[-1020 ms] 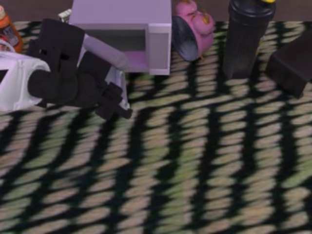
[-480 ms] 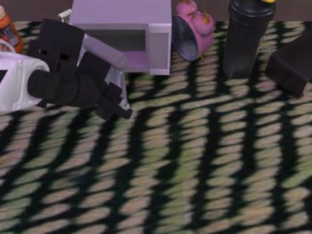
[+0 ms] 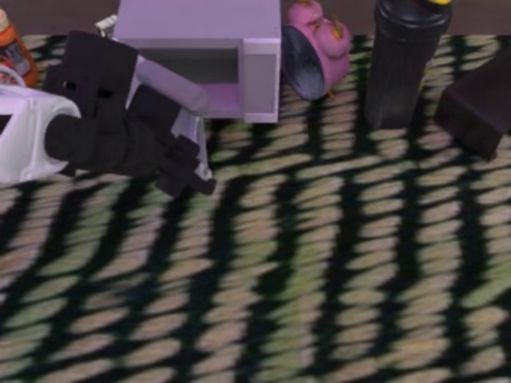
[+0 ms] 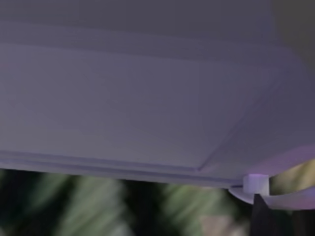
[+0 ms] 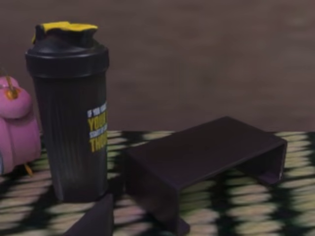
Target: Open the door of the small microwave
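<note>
Toward the counter's far left corner:
Left end effector [image 3: 188, 169]: low beside the door [image 3: 172, 84]; its finger state cannot be told.
Change: nothing visibly shifts across the last second; the pull seems paused.
Door: swung out leftward, cavity exposed.
Small microwave [image 3: 200, 32]: at far edge.
Right arm: parked off-view near the black shaker [image 5: 69, 113].

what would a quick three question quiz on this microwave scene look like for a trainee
1. True or false: the door of the small microwave is shut flush.
2. Which arm's hand is at the door? A left hand B right hand
3. What stands between the pink alarm clock and the dark open-sided stand in the top view?

Key: 1 false, it is swung open, cavity showing. 2 A. 3 the black shaker bottle.
</note>
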You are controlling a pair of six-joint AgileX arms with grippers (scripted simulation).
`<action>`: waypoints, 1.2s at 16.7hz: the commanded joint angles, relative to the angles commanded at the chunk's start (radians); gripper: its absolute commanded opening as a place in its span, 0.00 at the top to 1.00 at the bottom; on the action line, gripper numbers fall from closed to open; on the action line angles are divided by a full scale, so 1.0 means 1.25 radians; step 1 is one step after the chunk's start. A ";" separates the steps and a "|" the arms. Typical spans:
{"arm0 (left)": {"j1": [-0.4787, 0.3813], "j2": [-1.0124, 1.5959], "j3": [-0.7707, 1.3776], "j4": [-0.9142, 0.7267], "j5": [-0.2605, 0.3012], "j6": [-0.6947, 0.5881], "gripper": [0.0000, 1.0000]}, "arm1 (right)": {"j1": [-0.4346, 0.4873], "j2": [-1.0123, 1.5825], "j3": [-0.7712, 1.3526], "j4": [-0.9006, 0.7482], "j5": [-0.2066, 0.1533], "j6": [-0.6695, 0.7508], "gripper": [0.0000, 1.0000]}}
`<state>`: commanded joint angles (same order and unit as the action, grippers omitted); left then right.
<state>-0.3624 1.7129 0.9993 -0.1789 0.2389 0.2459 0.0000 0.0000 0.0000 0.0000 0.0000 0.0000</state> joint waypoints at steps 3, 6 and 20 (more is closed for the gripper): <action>0.000 0.000 0.000 0.000 0.000 0.000 1.00 | 0.000 0.000 0.000 0.000 0.000 0.000 0.00; -0.005 0.000 -0.002 -0.001 0.007 -0.002 1.00 | 0.000 0.000 0.000 0.000 0.000 0.000 0.00; 0.021 -0.009 -0.008 -0.013 0.035 0.045 1.00 | 0.000 0.000 0.000 0.000 0.000 0.000 0.00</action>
<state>-0.3367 1.7021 0.9895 -0.1948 0.2825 0.3026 0.0000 0.0000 0.0000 0.0000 0.0000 0.0000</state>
